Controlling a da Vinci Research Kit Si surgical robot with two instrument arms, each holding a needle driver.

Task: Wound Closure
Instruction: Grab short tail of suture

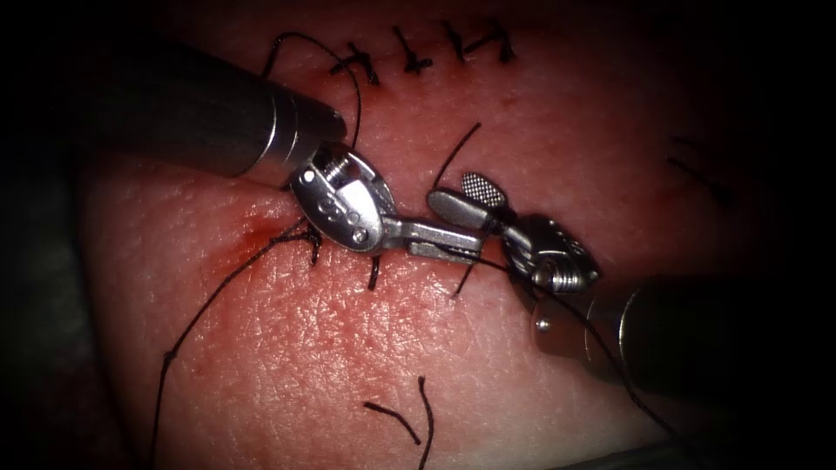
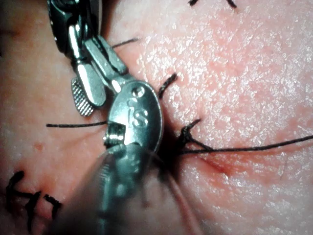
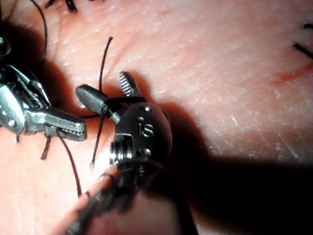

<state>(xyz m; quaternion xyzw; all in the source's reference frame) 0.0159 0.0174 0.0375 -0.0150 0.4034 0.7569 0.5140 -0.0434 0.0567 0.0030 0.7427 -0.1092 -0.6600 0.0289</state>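
We see a row of finished stitches (image 1: pixel 418 54) on the tissue (image 1: pixel 348 348); the cut (image 1: pixel 261 231) has knots along it. Our left gripper (image 1: pixel 448 244) looks closed on the thread (image 1: pixel 200 318); our right gripper (image 1: pixel 466 196) stands wide, thread crossing its jaws. We cannot find the needle

- R tool (image 3: pixel 110 90) jaws apart, thread (image 3: pixel 101 103) running across between them at the base
- L tool (image 3: pixel 66 125) just beside it, jaws closed, thread hanging off the tip
- Both over tissue (image 3: pixel 220 73)
- Stitches (image 3: pixel 66 5) on tissue beyond the tools
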